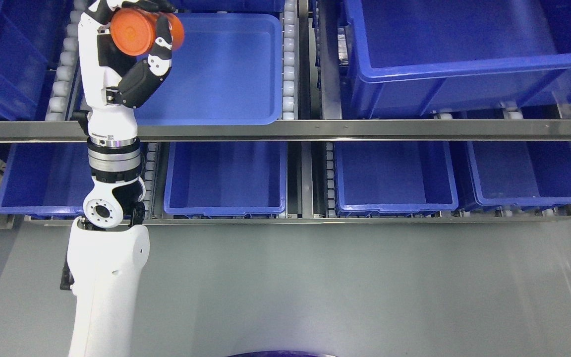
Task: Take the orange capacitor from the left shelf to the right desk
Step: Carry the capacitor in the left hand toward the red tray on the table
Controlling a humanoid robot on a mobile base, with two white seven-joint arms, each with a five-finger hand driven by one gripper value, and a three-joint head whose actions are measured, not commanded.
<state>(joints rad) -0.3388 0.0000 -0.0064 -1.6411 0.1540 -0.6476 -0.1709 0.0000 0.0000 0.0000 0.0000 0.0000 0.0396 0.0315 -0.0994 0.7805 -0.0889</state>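
An orange cylindrical capacitor [139, 30] is held at the top left of the head view, its round end face turned toward the camera. My left hand [142, 22] is shut on it, with black fingers [164, 37] wrapped over its top and right side. The white left arm rises from the bottom left edge up past the shelf rail. The capacitor hangs over the left edge of a shallow blue bin [226, 69] on the upper shelf level. The right arm does not show.
A steel rail [345, 130] crosses the picture in front of the shelf. Below it stand several blue bins [226, 176] in a row. A large blue bin [464, 54] fills the upper right. Grey floor [345, 287] lies in front.
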